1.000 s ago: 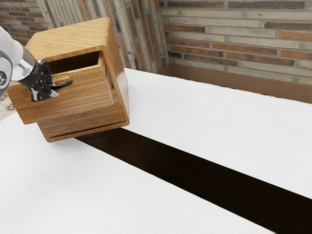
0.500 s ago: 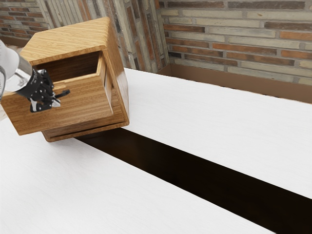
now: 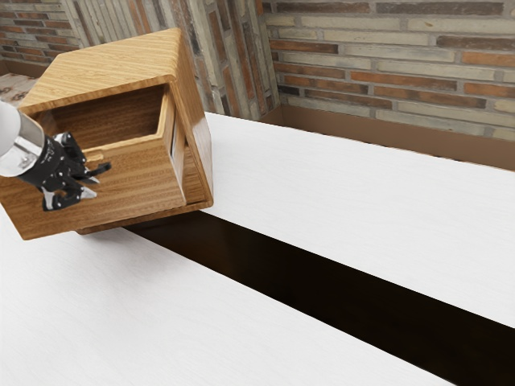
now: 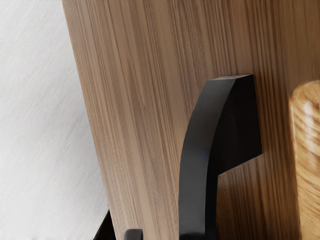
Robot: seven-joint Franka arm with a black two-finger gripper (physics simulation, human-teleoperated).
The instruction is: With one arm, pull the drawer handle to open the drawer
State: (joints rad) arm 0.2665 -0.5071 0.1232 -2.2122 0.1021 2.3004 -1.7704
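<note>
The drawer (image 3: 129,181), rigid wood that likely slides easily, stands partly out of the cabinet (image 3: 121,60) on the bench (image 3: 338,185) at the exterior view's left, best pulled by its small rounded handle (image 4: 307,165), where the jaws sit, though I cannot tell whether they clamp it.

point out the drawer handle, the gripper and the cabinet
drawer handle (image 4: 306,165), wrist view, its rounded wooden bar
gripper (image 3: 98,180), exterior view, between its fingertips
cabinet (image 3: 121,64), exterior view, its top panel
</note>
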